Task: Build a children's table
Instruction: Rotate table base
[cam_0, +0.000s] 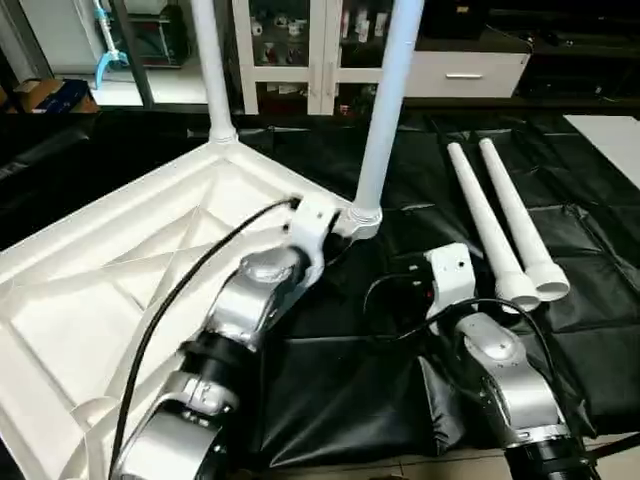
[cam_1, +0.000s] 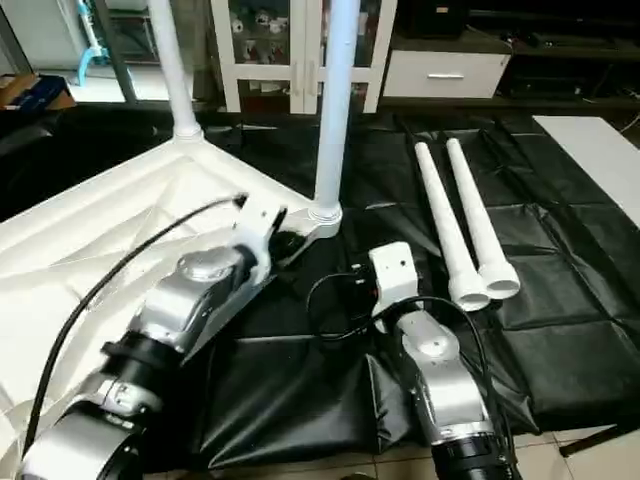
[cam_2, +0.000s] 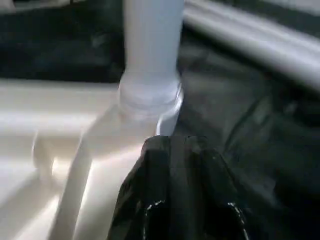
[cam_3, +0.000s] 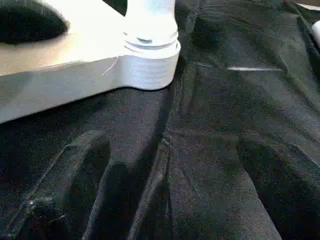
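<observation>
The children's table top (cam_0: 130, 290) lies upside down on the left, ribbed underside up. One white leg (cam_0: 212, 70) stands in its far corner socket. A second leg (cam_0: 385, 110) stands in the corner socket (cam_0: 362, 222) nearest the cloth's middle. Two loose legs (cam_0: 487, 222) (cam_0: 522, 215) lie side by side on the black cloth to the right. My left gripper (cam_2: 182, 142) is shut and empty, its fingertips just short of the second leg's base (cam_2: 150, 95). My right gripper (cam_3: 172, 142) hangs open low over the cloth, a short way from that same socket (cam_3: 150, 60).
The black cloth (cam_0: 350, 380) covers a work table under everything, with bare floor tiles below its near edge. A white glass-door cabinet (cam_0: 300, 50) and a white drawer unit (cam_0: 465, 70) stand at the back. A white flat board (cam_0: 612, 140) lies at the far right.
</observation>
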